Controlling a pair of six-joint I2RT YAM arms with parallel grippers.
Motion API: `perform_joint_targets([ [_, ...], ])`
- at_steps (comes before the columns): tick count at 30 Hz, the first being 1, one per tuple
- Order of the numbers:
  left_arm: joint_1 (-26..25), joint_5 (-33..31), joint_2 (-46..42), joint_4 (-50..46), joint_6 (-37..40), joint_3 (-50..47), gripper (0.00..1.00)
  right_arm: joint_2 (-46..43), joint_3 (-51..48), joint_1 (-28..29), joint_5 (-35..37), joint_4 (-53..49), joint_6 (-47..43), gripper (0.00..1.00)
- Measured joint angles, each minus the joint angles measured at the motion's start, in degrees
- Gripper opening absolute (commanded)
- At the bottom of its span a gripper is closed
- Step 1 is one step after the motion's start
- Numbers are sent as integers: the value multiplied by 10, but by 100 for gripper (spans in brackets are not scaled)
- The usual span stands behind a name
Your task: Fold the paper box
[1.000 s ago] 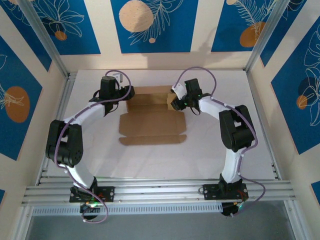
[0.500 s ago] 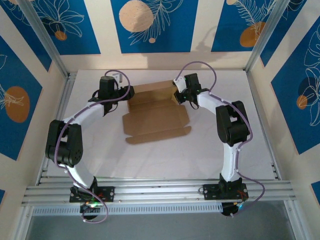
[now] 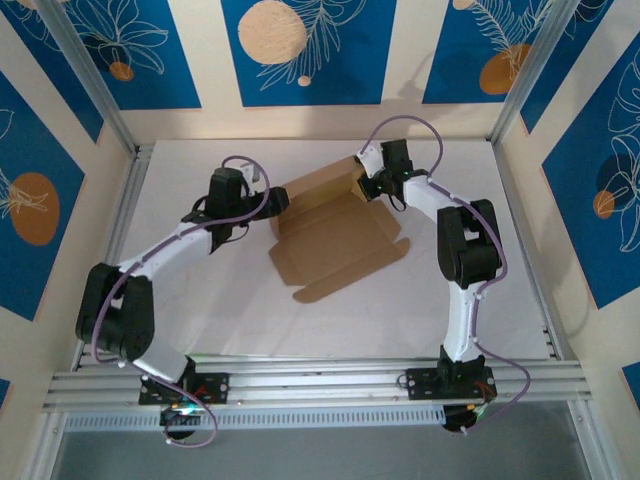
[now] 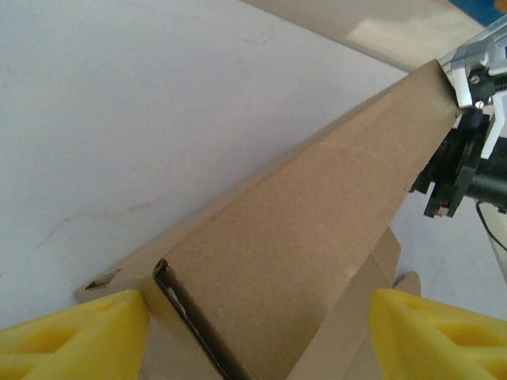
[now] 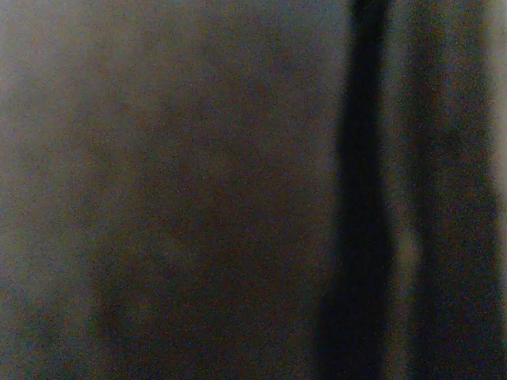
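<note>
Around paper box [image 4: 317,198] corner, left hand [image 4: 257,305] agape

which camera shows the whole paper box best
The top external view: the whole paper box is in frame, flaps spread on the table. The left wrist view gives a close-up of one raised panel; the right wrist view is dark and blurred, nothing recognisable.

Left gripper [image 3: 272,205] reaching toward 1 o'clock, fingers spread wide, right gripper [image 3: 362,185] toward 11 o'clock, pinched closed
</note>
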Motion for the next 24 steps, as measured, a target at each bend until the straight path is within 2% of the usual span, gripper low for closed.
perform_joint_targets([
  [5,3,-17,-32,-64,44,29,80,0,0,-5,-71,-4,-18,11],
  [14,6,-110,-35,-111,163,93,82,0,0,15,-132,-13,-43,10],
  [24,11,-77,-8,-64,155,76,86,-2,-4,30,-134,-9,-47,11],
])
